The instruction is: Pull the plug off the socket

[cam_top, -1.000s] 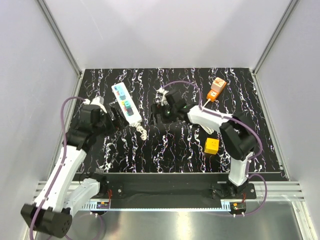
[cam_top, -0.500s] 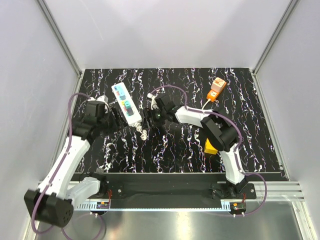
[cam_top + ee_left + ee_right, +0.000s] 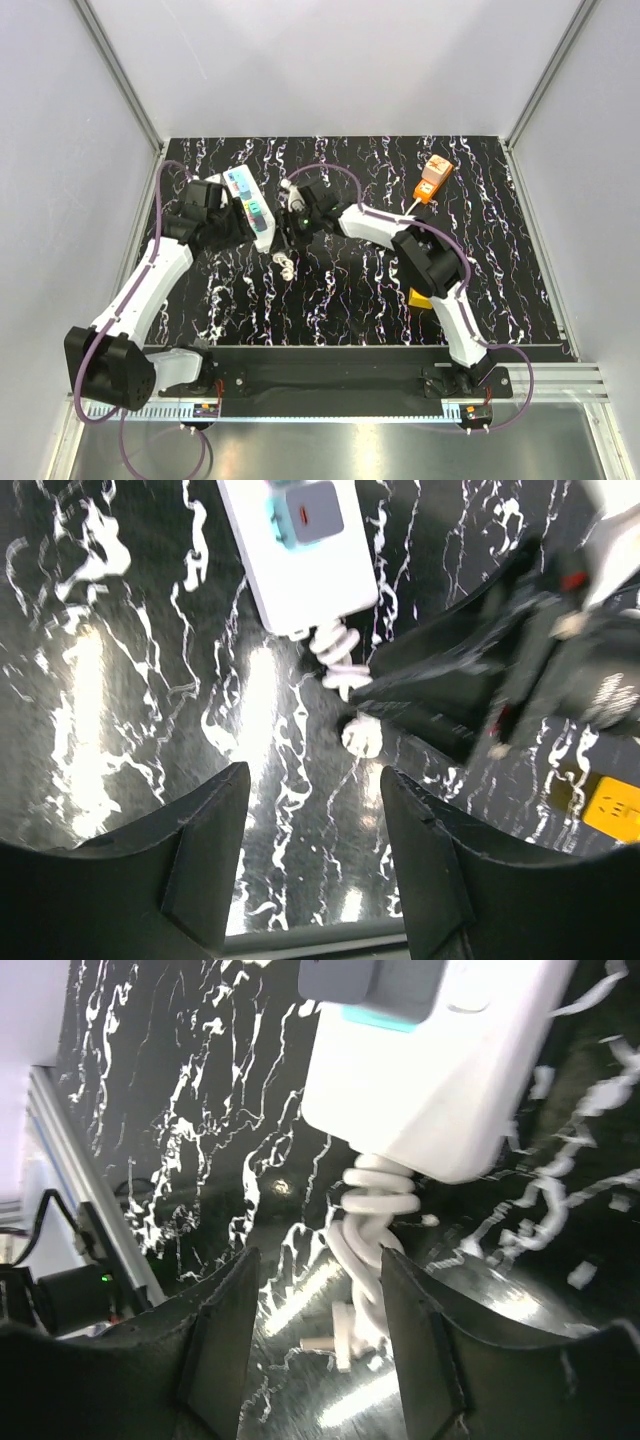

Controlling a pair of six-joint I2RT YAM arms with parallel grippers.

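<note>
Socket (image 3: 250,205) lies on black white-veined tabletop (image 3: 340,290), left-centre, grey plug (image 3: 308,510) seated in its end outlet. Left gripper (image 3: 312,780) and right gripper (image 3: 318,1265) both spread, empty, flanking it. Pale walls (image 3: 330,60) around, aluminium posts (image 3: 120,75) at corners.

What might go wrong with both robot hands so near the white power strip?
The left gripper and right gripper are both open, so the socket is unheld and may slide when pulled. They crowd its cord end and might bump. The coiled cord lies just ahead of the right gripper and may snag.
</note>
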